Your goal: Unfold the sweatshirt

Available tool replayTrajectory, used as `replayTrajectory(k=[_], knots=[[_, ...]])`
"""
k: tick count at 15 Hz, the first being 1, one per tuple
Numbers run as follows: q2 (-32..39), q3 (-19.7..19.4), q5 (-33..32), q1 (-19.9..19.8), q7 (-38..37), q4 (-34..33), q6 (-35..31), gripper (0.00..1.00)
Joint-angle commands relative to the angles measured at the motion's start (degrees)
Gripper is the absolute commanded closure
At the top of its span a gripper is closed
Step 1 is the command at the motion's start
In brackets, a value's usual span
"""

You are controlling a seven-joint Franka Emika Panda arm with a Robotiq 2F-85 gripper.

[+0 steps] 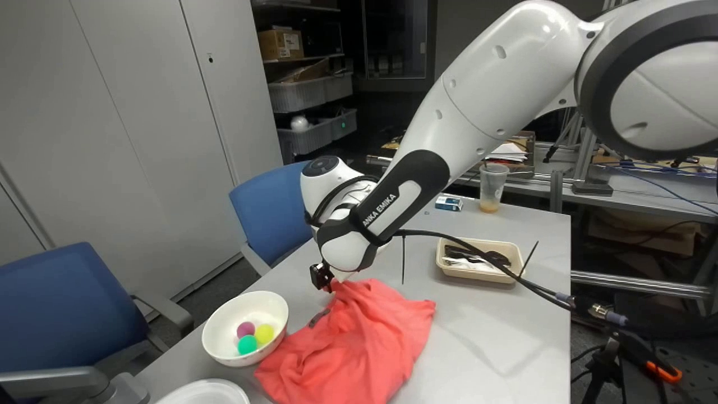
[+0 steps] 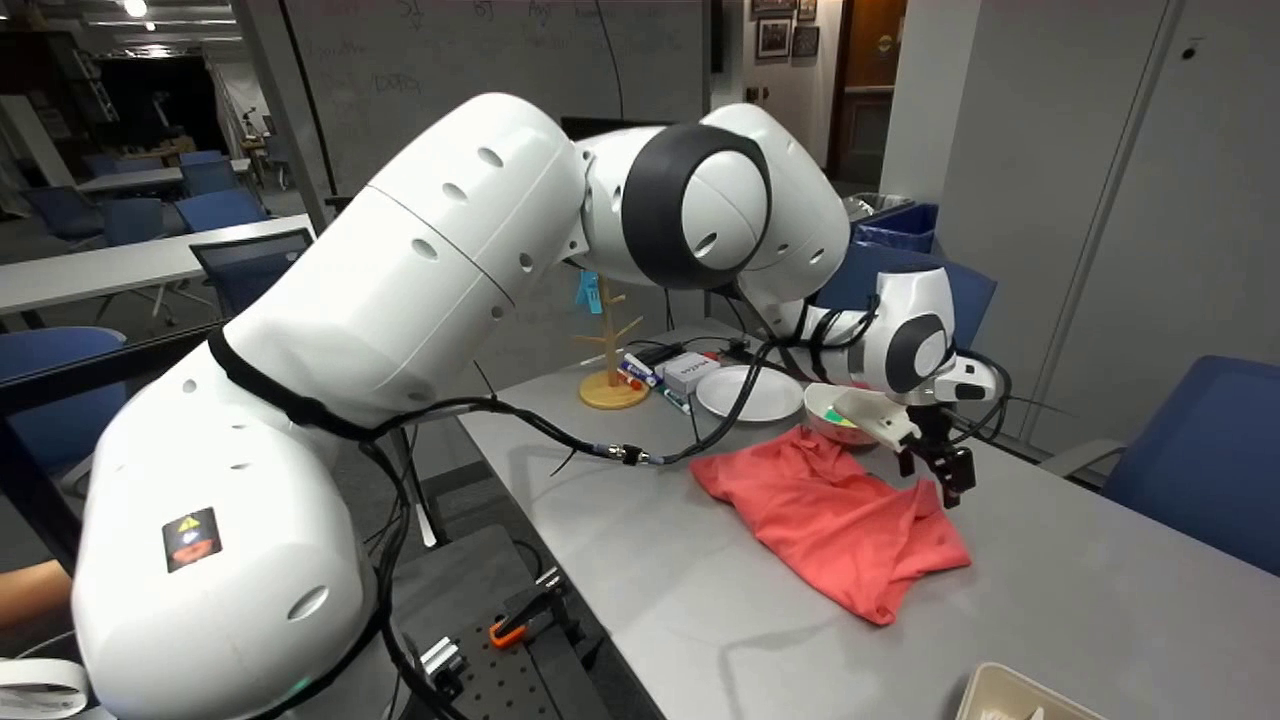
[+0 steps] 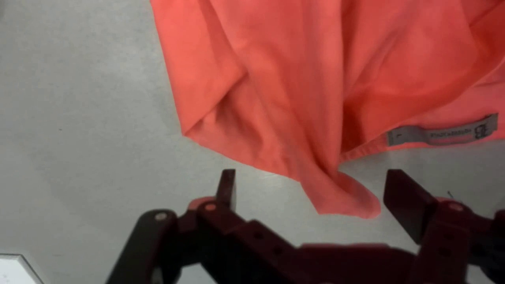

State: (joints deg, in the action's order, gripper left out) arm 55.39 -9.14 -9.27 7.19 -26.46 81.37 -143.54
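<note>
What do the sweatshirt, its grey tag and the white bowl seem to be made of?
Sweatshirt: soft matte cloth, perhaps cotton; it falls in loose folds without shine.
Grey tag: probably woven ribbon, dull; it looks thin, lettered and slightly buckled.
White bowl: smooth and rigid-looking with an even rim; ceramic or hard plastic, I can't tell which.

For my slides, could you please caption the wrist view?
Open pincer framing the bunched tip of the coral sweatshirt, gray label at right.
</note>
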Motion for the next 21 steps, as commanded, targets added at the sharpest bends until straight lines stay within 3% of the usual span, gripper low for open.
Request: replayTrajectory(k=[1, 6, 10, 16, 21], knots=[[5.0, -1.8, 1.3, 0.4, -0.3, -6.7, 1.4, 0.35], [4.7, -1.9, 2.2, 0.4, -0.1, -5.9, 1.6, 0.73], [-1.5, -2.3, 1.2, 1.3, 1.0, -0.1, 2.0, 1.0], [-17.4, -5.2, -4.2, 4.1, 1.9, 14.9, 3.5, 0.99], [-31.1, -2.3, -5.3, 2.9, 4.2, 28.7, 6.5, 0.99]])
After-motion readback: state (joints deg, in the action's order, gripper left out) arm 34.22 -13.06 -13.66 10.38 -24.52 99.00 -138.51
